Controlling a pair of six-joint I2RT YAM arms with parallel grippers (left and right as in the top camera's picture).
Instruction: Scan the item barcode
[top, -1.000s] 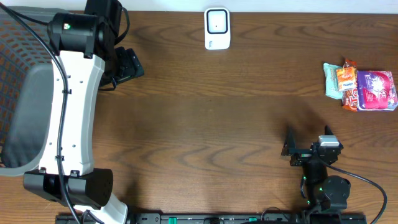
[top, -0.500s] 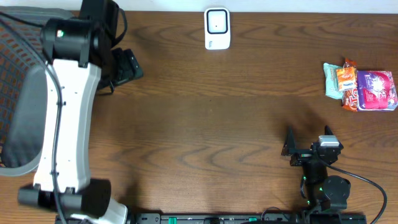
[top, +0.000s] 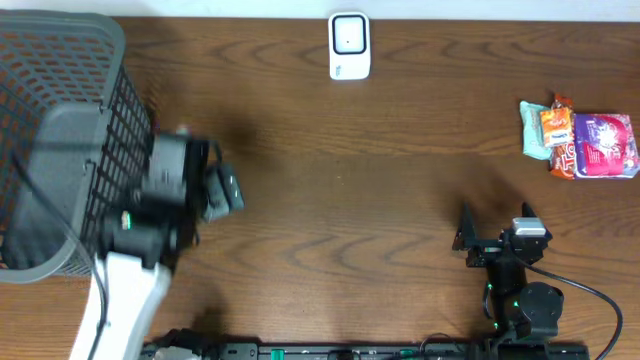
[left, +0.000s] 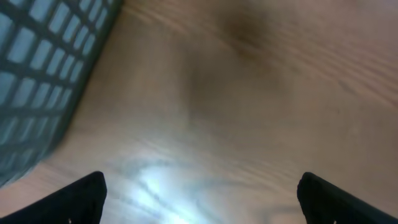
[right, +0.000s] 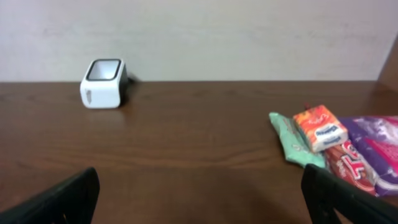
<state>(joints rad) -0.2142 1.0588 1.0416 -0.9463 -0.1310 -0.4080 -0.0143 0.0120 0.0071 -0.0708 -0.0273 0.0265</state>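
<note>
From above, you see the white barcode scanner standing at the far edge of the brown wooden surface, and the snack items heaped at the right edge: a pale green pack, a small orange box and a purple packet on a red one, touching one another. Your left claw sits blurred just beside the dark mesh basket at the left, its jaws released and empty. Your right claw rests low near the front edge, well apart from the snacks, jaws spread and empty. In your left wrist view, both finger tips stand wide apart over bare wood, the basket wall at the left. In your right wrist view, the scanner stands far left and the snack items lie at the right, with the fingers parted wide.
</note>
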